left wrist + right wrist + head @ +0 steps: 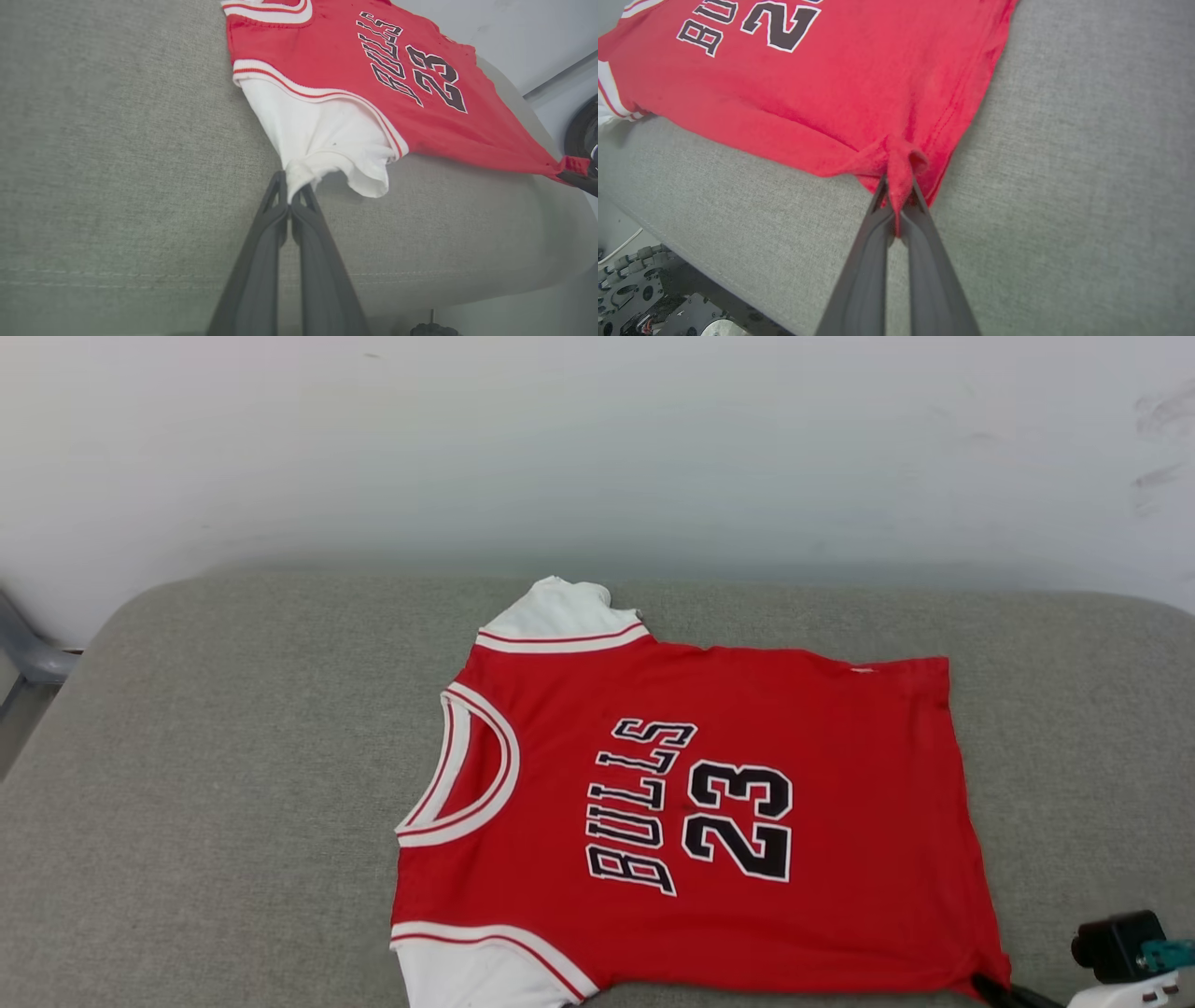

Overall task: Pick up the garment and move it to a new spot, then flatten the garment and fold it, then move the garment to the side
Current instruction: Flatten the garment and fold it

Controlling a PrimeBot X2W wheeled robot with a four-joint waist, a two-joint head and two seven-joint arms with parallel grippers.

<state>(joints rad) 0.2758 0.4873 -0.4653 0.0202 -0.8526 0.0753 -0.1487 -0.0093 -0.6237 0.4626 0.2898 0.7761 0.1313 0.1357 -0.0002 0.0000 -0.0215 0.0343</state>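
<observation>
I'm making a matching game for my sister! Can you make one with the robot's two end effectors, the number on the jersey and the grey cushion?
Things:
1. left end effector
2. right end effector
3. number 23
4. cushion

Matches:
A. grey, lying under the jersey
B. shut on the white sleeve
C. black with a white outline
D. shut on the red hem corner

Right pairs: 1-B, 2-D, 3-C, 4-A.
</observation>
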